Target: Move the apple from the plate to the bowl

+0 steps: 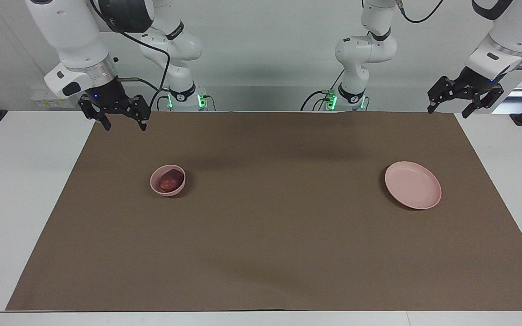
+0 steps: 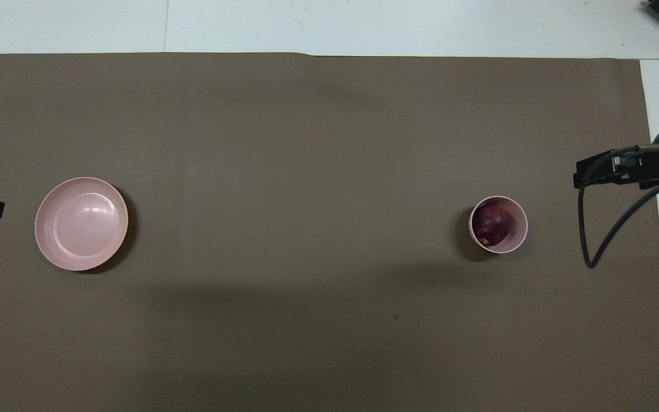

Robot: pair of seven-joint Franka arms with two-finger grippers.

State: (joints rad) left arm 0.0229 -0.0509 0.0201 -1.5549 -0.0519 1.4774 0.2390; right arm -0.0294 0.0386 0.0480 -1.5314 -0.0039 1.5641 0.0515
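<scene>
The apple point(image 1: 169, 181) lies inside the bowl point(image 1: 167, 180), which stands on the brown mat point(image 1: 261, 253) toward my right arm's end of the bench point(image 1: 21, 190). The plate point(image 1: 413, 184) is bare and stands well apart, toward my left arm's end. From this I judge that the move is finished and nothing is left to carry. For this reason, I think, both my hands are kept away from the things. My right hand point(image 1: 122, 118) hangs in the air near the mat's short edge at my right arm's end; its fingers point down and are spread, and they pinch nothing. My left hand point(image 1: 450, 100) hangs by the middle of the mat's edge at its own end, tilted a little, also spread and holding nothing. Neither hand is over the bowl or the plate, so the apple can rest without any risk of a knock.
</scene>
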